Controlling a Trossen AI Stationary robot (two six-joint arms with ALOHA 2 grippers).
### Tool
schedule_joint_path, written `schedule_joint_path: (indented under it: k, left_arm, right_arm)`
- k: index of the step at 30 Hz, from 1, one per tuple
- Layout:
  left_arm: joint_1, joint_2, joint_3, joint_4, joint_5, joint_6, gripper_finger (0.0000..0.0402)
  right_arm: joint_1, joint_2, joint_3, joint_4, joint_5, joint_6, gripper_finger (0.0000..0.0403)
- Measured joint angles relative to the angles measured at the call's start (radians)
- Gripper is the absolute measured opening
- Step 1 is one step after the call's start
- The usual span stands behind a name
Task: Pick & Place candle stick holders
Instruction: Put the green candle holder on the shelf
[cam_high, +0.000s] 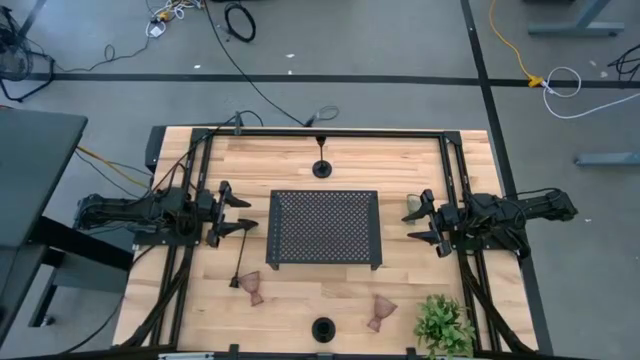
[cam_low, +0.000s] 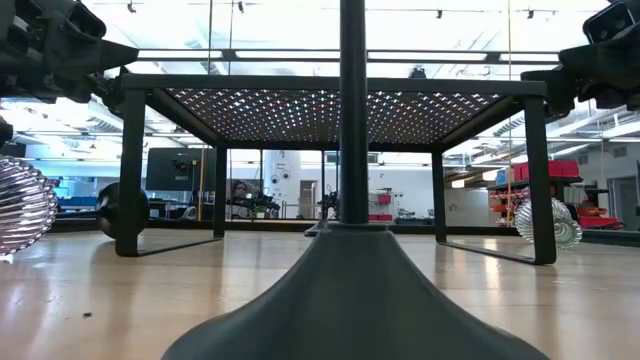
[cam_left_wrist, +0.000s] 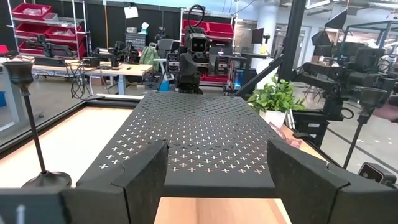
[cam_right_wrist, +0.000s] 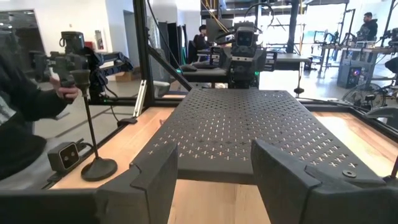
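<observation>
A black perforated tray (cam_high: 324, 228) stands on legs at the table's middle. One black candle stick holder (cam_high: 321, 168) stands upright behind it. Another (cam_high: 323, 328) stands at the near edge and fills the low view (cam_low: 350, 280). A third (cam_high: 240, 265) seems to lie on its side near the tray's left front corner. Two pinkish-brown glass holders (cam_high: 252, 285) (cam_high: 381, 312) lie on their sides near the front. The pale green one (cam_high: 413, 205) lies on its side right of the tray. My left gripper (cam_high: 240, 212) is open left of the tray. My right gripper (cam_high: 425, 220) is open right of it, beside the green holder.
A small leafy plant (cam_high: 445, 322) stands at the near right corner. Black frame rails (cam_high: 455, 170) run along the table's sides and back. In the right wrist view a person's hand (cam_right_wrist: 65, 93) shows by the cup of the near black holder (cam_right_wrist: 93, 124).
</observation>
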Motion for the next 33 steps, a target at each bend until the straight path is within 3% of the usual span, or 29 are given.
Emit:
schedule_joint_path:
  k: [9,17,20,22,26,33]
  left_arm:
    - [0.0,0.0,0.0,0.01,-0.002,0.001,0.0271]
    - [0.0,0.0,0.0,0.012,-0.067,0.001,0.0271]
    - [0.0,0.0,0.0,0.012,-0.066,-0.005,0.0271]
    - [0.0,0.0,0.0,0.012,-0.066,-0.005,0.0271]
    - [0.0,0.0,0.0,0.012,-0.066,-0.005,0.0271]
    - [0.0,0.0,0.0,0.012,-0.066,-0.002,0.0271]
  right_arm:
    - [0.0,0.0,0.0,0.083,0.068,-0.002,0.0205]
    - [0.0,0.0,0.0,0.294,0.34,0.032,0.0205]
    - [0.0,0.007,0.0,0.299,0.363,0.107,0.0205]
    - [0.0,0.016,0.0,0.3,0.353,0.19,0.0205]
    - [0.007,0.074,0.0,0.313,0.235,0.31,0.0205]
    - [0.056,0.347,0.0,0.664,0.151,0.329,0.0205]
